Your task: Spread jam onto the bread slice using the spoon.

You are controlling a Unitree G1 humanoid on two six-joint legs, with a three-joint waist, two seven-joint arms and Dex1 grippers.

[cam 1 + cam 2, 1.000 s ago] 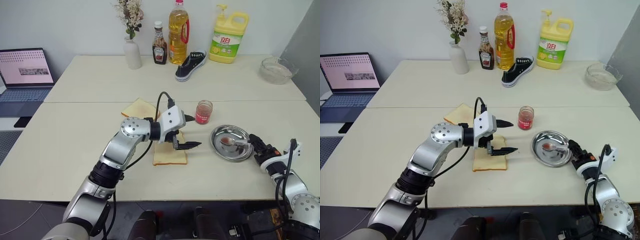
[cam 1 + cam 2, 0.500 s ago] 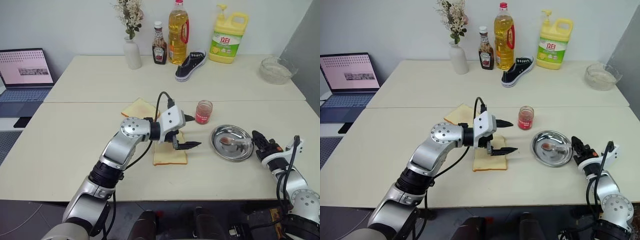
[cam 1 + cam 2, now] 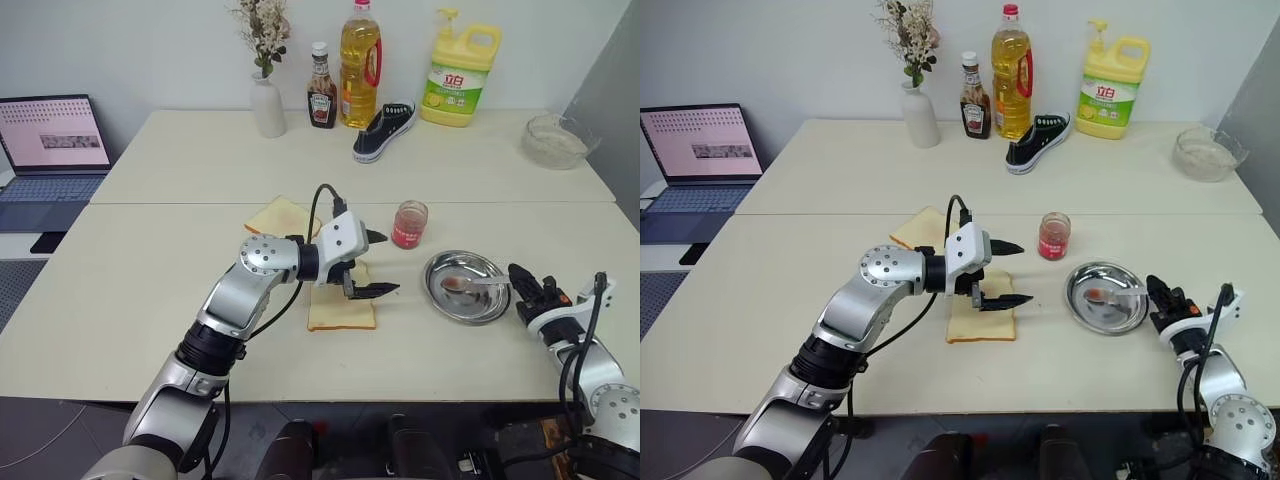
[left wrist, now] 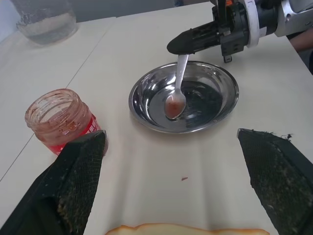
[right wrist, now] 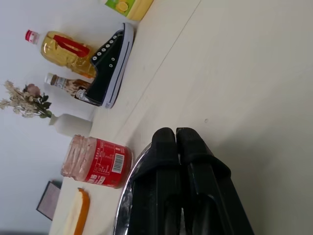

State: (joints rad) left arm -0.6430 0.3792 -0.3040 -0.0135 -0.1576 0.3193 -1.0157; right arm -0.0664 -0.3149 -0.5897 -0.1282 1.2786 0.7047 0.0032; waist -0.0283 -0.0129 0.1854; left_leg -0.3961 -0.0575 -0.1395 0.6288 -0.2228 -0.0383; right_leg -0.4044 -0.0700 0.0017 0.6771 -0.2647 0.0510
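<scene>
The bread slice (image 3: 338, 312) lies flat near the table's middle. My left gripper (image 3: 378, 264) hovers open just above its right end, nothing between its fingers (image 4: 73, 181). The jam jar (image 3: 408, 224) stands open a little beyond, red jam inside. The spoon (image 4: 178, 83) lies in the round steel dish (image 3: 428, 280), red jam in its bowl and its handle leaning on the rim. My right gripper (image 3: 515, 275) is shut, its tips right at the handle's end. In the right wrist view the fingers (image 5: 166, 147) press together and nothing shows between them.
A second, yellower slice (image 3: 278, 215) lies behind my left arm. At the back stand a vase (image 3: 267, 105), ketchup bottle (image 3: 322, 100), oil bottle (image 3: 358, 65), shoe (image 3: 383, 130), detergent jug (image 3: 458, 80) and glass bowl (image 3: 555, 140). A laptop (image 3: 50, 140) sits far left.
My right gripper has shut and drawn back slightly to the right, away from the dish. The spoon stayed in the dish. The left arm has not moved.
</scene>
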